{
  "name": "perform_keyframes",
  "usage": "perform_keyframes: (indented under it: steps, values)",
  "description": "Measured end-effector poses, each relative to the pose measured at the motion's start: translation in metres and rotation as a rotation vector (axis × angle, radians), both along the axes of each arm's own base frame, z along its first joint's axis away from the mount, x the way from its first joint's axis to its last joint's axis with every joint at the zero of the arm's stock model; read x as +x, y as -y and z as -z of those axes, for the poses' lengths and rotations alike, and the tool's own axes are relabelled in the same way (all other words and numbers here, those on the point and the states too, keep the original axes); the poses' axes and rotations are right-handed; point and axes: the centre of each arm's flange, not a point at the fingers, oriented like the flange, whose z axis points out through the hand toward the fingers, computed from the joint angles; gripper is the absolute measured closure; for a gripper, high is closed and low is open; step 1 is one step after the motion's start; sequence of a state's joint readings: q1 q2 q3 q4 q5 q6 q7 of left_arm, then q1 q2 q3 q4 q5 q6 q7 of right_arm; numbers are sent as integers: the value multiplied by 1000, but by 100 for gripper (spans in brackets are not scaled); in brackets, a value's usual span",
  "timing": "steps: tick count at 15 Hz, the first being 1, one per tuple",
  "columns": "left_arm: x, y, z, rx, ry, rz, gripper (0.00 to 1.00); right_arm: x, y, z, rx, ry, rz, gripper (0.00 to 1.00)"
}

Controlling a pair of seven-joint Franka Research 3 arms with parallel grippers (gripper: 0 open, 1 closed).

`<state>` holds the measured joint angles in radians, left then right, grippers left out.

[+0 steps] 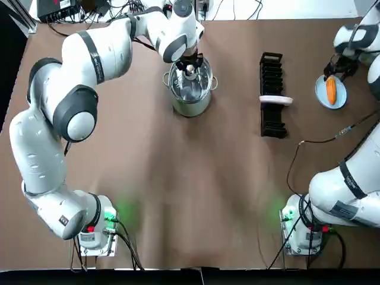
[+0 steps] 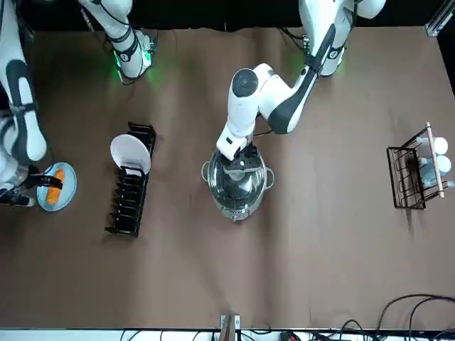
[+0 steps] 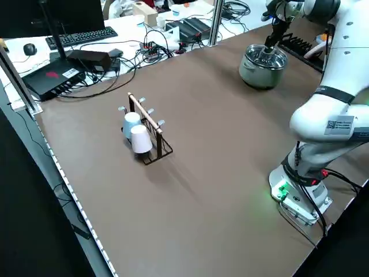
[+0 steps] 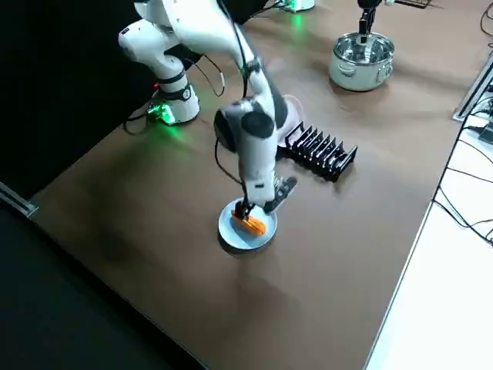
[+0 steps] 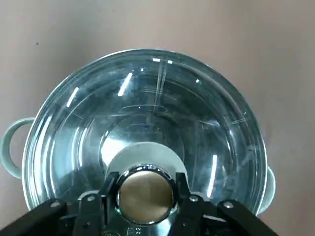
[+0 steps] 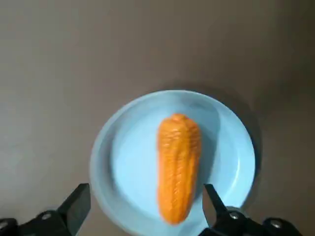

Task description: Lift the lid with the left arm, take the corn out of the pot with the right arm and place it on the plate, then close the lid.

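Corn [image 1: 331, 90] lies on the blue plate [image 1: 320, 95] at far right; the left jaws meet the lid [image 1: 199, 83] on the pot [image 1: 191, 105].

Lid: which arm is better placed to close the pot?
Left. The left gripper grips the lid by its knob over the pot; the right gripper hangs open over the corn on the plate.

We see the corn [image 6: 178, 167] in orange, with fine rows of kernels along its length; the plate [image 6: 231, 152] under it is pale blue; the pot [image 1: 191, 107] is silver steel; its lid [image 5: 157, 98] is clear glass with a shiny metal knob [image 5: 146, 192]; the table [image 1: 178, 190] is plain brown; the dish rack [image 1: 272, 74] is black and holds one white dish [image 2: 130, 154]; the left arm [image 1: 44, 148] and the right arm [image 1: 341, 190] are white with grey joints and black bands; green lights [image 1: 110, 215] glow at their bases; a white cup [image 3: 141, 140] and a pale blue cup [image 3: 131, 121] hang on a brown cup rack [image 3: 147, 118].
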<state>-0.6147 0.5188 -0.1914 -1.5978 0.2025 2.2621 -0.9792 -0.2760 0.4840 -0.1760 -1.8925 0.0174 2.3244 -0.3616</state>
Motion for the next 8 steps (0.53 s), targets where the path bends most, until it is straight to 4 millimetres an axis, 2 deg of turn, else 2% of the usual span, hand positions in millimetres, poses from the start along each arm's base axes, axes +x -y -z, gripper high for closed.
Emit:
perform_keyframes:
  steps: [1,3,5,8]
  values:
    - [0,0,0,0,0,-1,49,10,-19,-52,21,-9,-27,0]
    - [0,0,0,1,0,-1,49,11,-44,-102,52,-37,-56,0]
    - [0,0,0,1,0,-1,49,9,-77,-144,75,-53,-101,0]
    - [0,0,0,2,0,0,49,9,-132,-194,83,-42,-157,0]
